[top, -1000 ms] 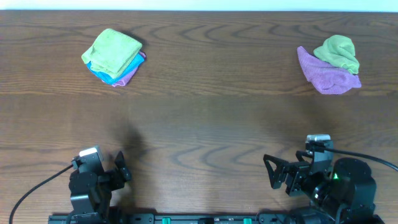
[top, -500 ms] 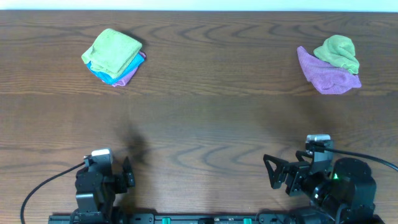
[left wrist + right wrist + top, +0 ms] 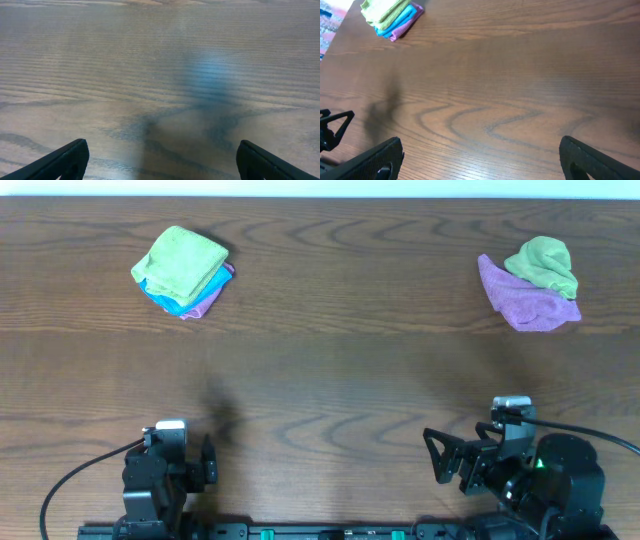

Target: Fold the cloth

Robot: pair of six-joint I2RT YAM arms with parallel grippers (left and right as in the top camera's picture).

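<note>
Purple cloth [image 3: 527, 306] well beyond right pincer [image 3: 434, 456]

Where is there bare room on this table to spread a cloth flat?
The table's middle is bare, bordered by the folded stack far left, the crumpled pile far right, and the left arm and right arm at the crowded near edge.

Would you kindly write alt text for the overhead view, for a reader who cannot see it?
Two cloth piles lie at the far side of a wooden table: a folded stack at left, and a crumpled green cloth on a purple cloth at right. The left gripper and right gripper sit open and empty at the near edge.
</note>
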